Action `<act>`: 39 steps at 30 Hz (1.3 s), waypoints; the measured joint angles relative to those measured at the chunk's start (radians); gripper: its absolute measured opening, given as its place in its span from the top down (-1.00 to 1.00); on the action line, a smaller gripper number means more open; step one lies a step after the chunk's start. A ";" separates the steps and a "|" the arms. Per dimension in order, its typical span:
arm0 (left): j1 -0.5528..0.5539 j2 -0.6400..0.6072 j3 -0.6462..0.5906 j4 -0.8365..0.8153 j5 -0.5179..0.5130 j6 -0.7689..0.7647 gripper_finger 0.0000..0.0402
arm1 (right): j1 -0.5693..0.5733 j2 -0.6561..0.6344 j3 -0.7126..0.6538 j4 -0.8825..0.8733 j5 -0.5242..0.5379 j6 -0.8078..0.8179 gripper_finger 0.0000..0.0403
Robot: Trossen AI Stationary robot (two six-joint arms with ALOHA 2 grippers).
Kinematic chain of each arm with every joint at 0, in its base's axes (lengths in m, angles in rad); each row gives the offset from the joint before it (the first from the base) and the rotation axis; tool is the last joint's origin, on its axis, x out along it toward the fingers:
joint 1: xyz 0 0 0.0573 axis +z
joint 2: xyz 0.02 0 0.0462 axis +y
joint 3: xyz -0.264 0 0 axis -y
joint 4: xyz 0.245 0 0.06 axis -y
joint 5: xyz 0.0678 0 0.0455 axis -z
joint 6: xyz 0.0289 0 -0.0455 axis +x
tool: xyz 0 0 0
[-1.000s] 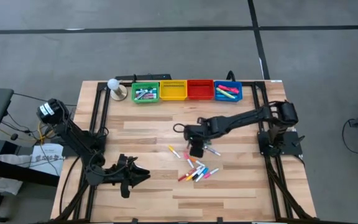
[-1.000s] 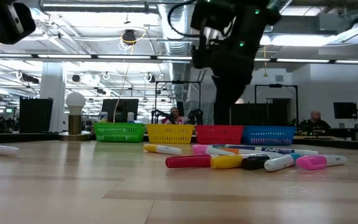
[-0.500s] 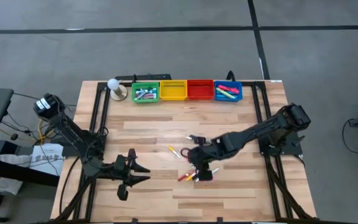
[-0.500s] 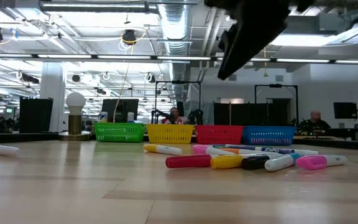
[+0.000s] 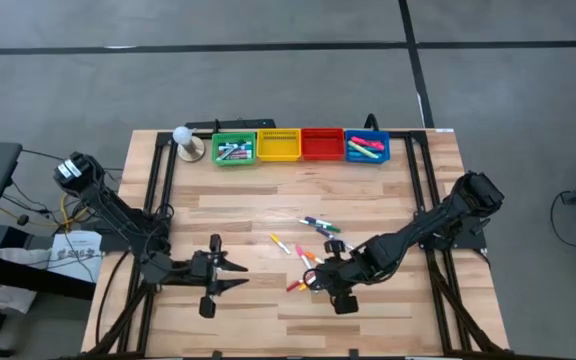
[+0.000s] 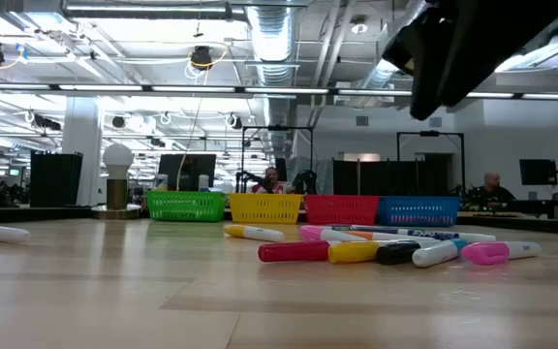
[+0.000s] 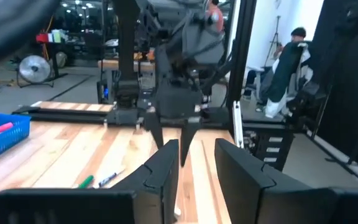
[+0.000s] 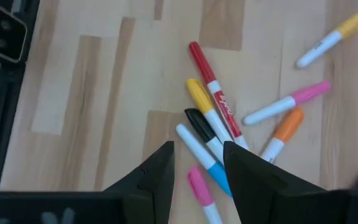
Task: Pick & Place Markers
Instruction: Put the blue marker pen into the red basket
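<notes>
Markers (image 8: 213, 112) lying loose in a cluster on the counter (image 5: 388, 310) near its middle, red, yellow, black, blue-capped, pink and orange among them, with a few more scattered just beyond toward the row of green (image 5: 233, 149), yellow (image 5: 278, 146), red (image 5: 321, 145) and blue (image 5: 367, 147) bins at the far edge. Right end effector (image 8: 196, 163) hanging directly over the cluster, fingers parted with a narrow gap, holding nothing. Left end effector (image 7: 194, 163) high over bare counter well apart to the left, likewise slightly parted and empty.

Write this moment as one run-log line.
right gripper: open, empty, above markers | left gripper: open, waiting | bins: far edge
</notes>
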 joint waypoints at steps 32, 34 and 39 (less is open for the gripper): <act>0.578 -0.182 0.229 -0.783 0.578 -0.255 0.48 | -0.181 -0.624 -0.611 0.378 0.370 0.147 0.37; 0.560 -0.225 0.194 -0.798 0.539 -0.411 0.48 | -0.205 -0.632 -0.643 0.437 0.370 0.159 0.37; 0.451 -0.282 0.114 -0.791 0.441 -0.577 0.48 | -0.256 -0.591 -0.661 0.484 0.358 0.147 0.37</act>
